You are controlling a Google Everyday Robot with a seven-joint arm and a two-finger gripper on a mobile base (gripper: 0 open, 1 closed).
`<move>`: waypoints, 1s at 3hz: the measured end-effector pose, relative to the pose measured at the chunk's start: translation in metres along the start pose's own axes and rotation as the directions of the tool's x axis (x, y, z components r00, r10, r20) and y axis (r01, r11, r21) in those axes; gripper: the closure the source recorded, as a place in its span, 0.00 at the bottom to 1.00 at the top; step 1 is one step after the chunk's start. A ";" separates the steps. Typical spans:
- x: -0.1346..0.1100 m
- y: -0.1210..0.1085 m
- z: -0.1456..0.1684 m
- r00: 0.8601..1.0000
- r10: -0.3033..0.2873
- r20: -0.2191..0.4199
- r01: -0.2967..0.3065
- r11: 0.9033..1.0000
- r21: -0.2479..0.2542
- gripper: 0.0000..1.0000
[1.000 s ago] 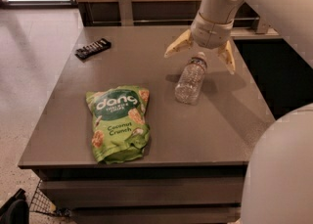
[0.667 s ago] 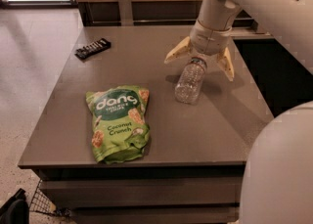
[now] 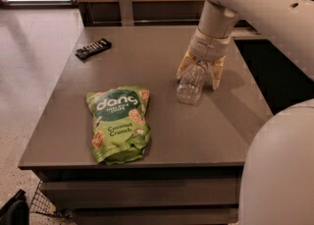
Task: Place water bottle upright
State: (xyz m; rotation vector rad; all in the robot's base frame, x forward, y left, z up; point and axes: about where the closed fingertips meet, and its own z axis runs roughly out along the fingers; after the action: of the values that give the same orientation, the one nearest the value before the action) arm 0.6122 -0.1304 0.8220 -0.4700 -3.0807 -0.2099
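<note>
The water bottle (image 3: pixel 190 85) is a small clear ribbed bottle lying on its side on the dark table (image 3: pixel 147 62), right of centre, with its neck end pointing away under the gripper. My gripper (image 3: pixel 198 80) hangs from the white arm and is down over the neck end of the bottle. Its tan fingers (image 3: pixel 185 64) straddle the bottle, one on each side, still splayed and close to its sides. The cap is hidden by the gripper.
A green snack bag (image 3: pixel 120 123) lies flat near the table's front left. A black remote-like bar (image 3: pixel 93 48) lies at the back left. The table's right edge is close to the bottle. My white body (image 3: pixel 279 170) fills the lower right.
My gripper has come down over the bottle's neck end and its fingers have drawn in from a wide spread. The bottle still lies in the same spot.
</note>
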 end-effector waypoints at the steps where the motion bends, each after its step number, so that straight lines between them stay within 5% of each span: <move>1: -0.001 0.001 0.002 1.000 -0.001 0.002 0.001 1.000 -0.002 0.65; 2: -0.002 0.002 0.002 1.000 -0.001 0.004 0.001 1.000 -0.003 0.96; 3: -0.004 0.002 0.000 1.000 -0.004 0.016 0.005 1.000 -0.011 1.00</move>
State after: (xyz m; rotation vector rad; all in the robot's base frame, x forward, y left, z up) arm 0.6161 -0.1297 0.8220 -0.4674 -3.0979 -0.2249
